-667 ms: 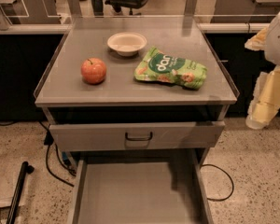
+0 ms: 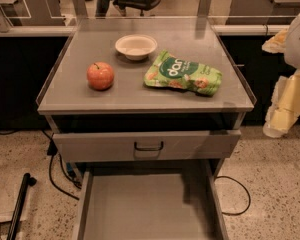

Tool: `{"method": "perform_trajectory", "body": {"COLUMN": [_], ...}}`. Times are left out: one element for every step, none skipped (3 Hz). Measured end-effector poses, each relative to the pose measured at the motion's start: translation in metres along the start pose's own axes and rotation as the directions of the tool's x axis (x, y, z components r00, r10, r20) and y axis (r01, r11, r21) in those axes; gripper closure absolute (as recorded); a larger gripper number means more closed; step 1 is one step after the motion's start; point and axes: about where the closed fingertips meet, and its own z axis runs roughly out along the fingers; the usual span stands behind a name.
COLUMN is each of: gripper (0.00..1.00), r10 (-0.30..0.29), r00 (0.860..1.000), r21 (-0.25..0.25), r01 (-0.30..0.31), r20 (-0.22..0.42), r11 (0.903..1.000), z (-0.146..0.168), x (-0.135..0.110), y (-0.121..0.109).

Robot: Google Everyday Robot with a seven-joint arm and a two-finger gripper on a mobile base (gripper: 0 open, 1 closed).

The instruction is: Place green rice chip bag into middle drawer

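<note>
The chip bag [image 2: 184,74] is lying flat on the cabinet top [image 2: 140,98], right of the apple [image 2: 100,76] and just in front of the bowl [image 2: 136,46]. The drawer [image 2: 145,209] (the wide grey one) is standing pulled out below. The gripper [image 2: 284,106] is hanging beside the cabinet's right edge, well apart from the bag; it is released.

We see a grey desk [image 2: 140,91] with low side rims, an apple [image 2: 100,76] at its front left, a white bowl [image 2: 136,46] further back, a bag [image 2: 183,74] lying flat near the bowl, our hand [image 2: 281,111] off the desk's right side.
</note>
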Motion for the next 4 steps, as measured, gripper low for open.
{"method": "perform_trajectory", "body": {"gripper": [0.0,0.0,0.0,0.0], "r10": [0.0,-0.004,0.021,0.064], "r00": [1.0,0.998,0.987,0.959], "r21": [0.001,0.035,0.057,0.062], "r01": [0.0,0.002,-0.03,-0.084], "r20": [0.003,0.063,0.157,0.275], "r11": [1.0,0.9994,0.9979,0.9945], "z": [0.0,0.008,0.019,0.031], "x": [0.0,-0.017,-0.031,-0.039], "y": [0.0,-0.012,-0.027,-0.049]}}
